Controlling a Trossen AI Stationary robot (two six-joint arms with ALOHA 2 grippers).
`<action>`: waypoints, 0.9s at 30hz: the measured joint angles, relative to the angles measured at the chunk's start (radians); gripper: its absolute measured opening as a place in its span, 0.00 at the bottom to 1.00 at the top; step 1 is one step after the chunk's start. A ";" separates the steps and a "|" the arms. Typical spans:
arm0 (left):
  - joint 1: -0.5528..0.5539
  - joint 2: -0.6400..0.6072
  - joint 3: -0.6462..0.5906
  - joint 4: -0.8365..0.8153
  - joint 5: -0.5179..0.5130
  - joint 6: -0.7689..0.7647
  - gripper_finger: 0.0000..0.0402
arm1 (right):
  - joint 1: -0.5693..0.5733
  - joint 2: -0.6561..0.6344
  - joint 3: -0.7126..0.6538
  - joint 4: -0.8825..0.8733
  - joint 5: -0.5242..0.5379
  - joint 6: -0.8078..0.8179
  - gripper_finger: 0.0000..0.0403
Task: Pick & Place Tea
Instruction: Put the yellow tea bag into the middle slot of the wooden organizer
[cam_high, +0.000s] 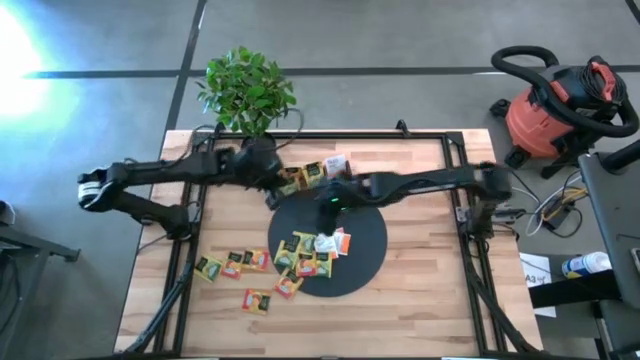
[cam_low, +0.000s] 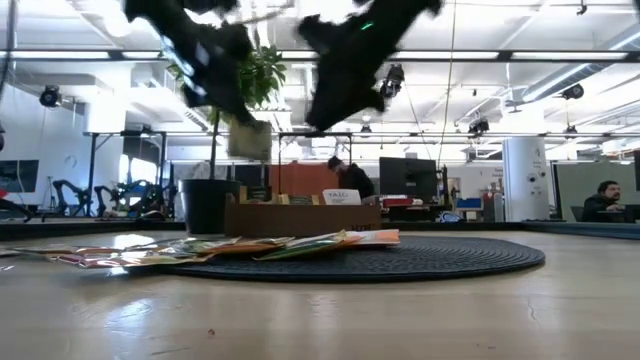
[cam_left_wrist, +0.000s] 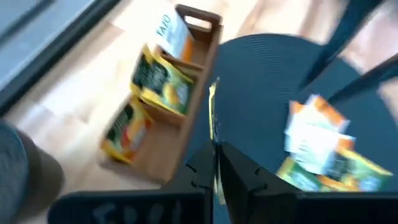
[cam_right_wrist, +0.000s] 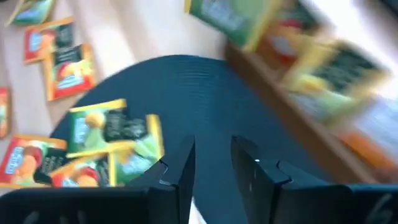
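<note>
The left end effector (cam_left_wrist: 214, 177) is pinching one tea sachet (cam_left_wrist: 213, 121) edge-on between closed fingers, hanging above the wooden tray (cam_high: 310, 178) near the desk's (cam_high: 420, 300) far edge. The right end effector (cam_right_wrist: 211, 165) is hovering partly open and empty over the black disc (cam_high: 365, 250). Loose sachets (cam_high: 300, 258) are lying across the disc's near-left rim and the desk beside it.

Left gripper (cam_left_wrist: 216, 163) raised, jaws pinched together; right gripper (cam_right_wrist: 211, 163) raised, jaws slightly parted.

Pale wooden table (cam_high: 420, 290) — matt ribbed black disc (cam_high: 365, 255), glossy paper sachets (cam_high: 300, 255)
</note>
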 joint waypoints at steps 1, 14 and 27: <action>0.015 0.041 0.021 0.016 -0.001 0.038 0.00 | -0.002 -0.052 -0.039 -0.016 0.017 0.023 0.24; 0.099 0.398 0.345 -0.122 0.056 0.270 0.00 | 0.009 -0.417 -0.407 -0.010 0.115 0.297 0.24; 0.069 0.239 0.291 -0.392 0.088 0.240 0.14 | 0.008 -0.400 -0.488 0.207 0.035 0.252 0.29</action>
